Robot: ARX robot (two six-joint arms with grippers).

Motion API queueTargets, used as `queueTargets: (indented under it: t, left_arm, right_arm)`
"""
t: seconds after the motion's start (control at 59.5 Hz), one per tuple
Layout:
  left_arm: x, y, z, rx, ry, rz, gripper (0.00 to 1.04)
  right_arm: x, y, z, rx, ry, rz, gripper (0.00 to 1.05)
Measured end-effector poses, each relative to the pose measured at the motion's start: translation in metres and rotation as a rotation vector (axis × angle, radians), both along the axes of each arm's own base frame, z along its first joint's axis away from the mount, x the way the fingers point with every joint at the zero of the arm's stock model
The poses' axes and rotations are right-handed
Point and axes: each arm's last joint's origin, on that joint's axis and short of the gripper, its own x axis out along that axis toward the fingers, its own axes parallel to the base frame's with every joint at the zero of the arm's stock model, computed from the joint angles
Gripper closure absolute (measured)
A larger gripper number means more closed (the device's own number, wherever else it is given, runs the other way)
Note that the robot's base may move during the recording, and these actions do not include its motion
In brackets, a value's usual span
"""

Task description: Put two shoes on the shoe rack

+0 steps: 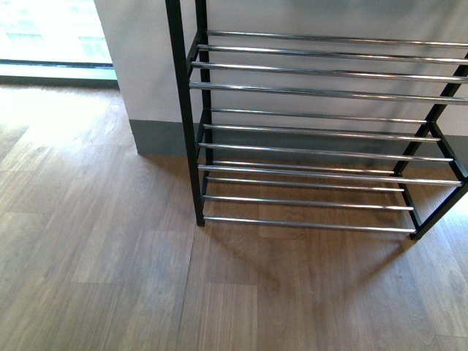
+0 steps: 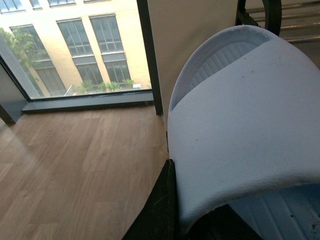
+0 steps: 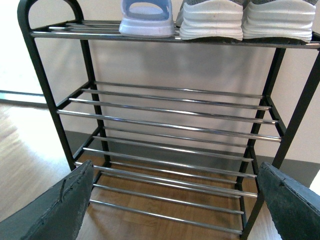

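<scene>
In the right wrist view the shoe rack [image 3: 170, 125] faces me. On its top shelf stand two grey sneakers with thick white soles, one [image 3: 212, 17] next to the other [image 3: 280, 17], heels toward me. A pale slipper [image 3: 146, 17] stands beside them. My right gripper [image 3: 172, 210] is open and empty, level with the lowest shelves. My left gripper [image 2: 175, 220] is shut on a white slipper [image 2: 245, 130] at the edge of its strap and holds it in the air near the rack's post [image 2: 272, 12]. The front view shows the rack's lower shelves [image 1: 314, 91] bare, and neither arm.
The rack stands against a white wall with a grey skirting [image 1: 157, 135]. A floor-length window [image 2: 80, 50] lies to the left of the wall corner. The floor is wood-look planks [image 1: 110, 278].
</scene>
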Motion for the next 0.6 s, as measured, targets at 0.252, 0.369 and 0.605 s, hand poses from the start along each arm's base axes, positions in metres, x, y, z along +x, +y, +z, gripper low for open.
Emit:
queueTargets:
  t: [0.252,0.369,0.605]
  left_arm:
    - [-0.001,-0.003,-0.007,-0.032,0.029,0.008,1.03]
    - [-0.009,0.001,-0.009,-0.046,0.031,0.016,1.03]
    - [-0.023,0.015,-0.015,-0.057,0.043,0.040,1.03]
  right_arm:
    - [0.000,0.000,0.000,0.000,0.000,0.000,0.09]
    - [0.000,0.000,0.000,0.000,0.000,0.000,0.09]
    - [0.000,0.000,0.000,0.000,0.000,0.000,0.09]
